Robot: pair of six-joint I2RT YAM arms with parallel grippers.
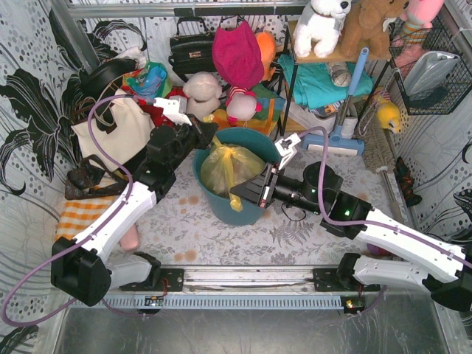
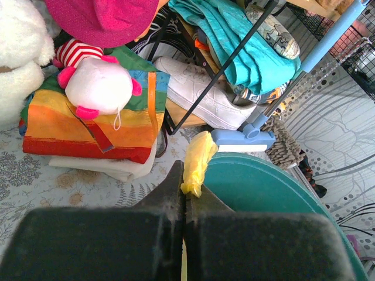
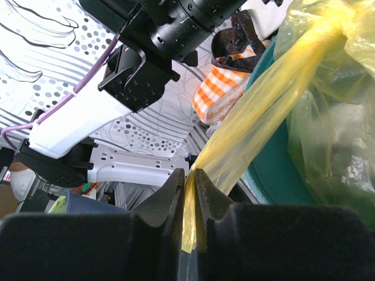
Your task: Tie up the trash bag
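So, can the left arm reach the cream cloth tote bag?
Probably not yet: the tote bag lies close, unblocked, but the left pincer is shut on a twisted end of the yellow plastic trash bag.

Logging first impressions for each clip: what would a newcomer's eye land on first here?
The yellow trash bag, sitting in the teal bin at the middle of the top view, draws the eye first. The left gripper pinches a crumpled yellow tail of it by the bin's rim, and the right gripper clamps a taut strand of it. Plush toys crowd the background.
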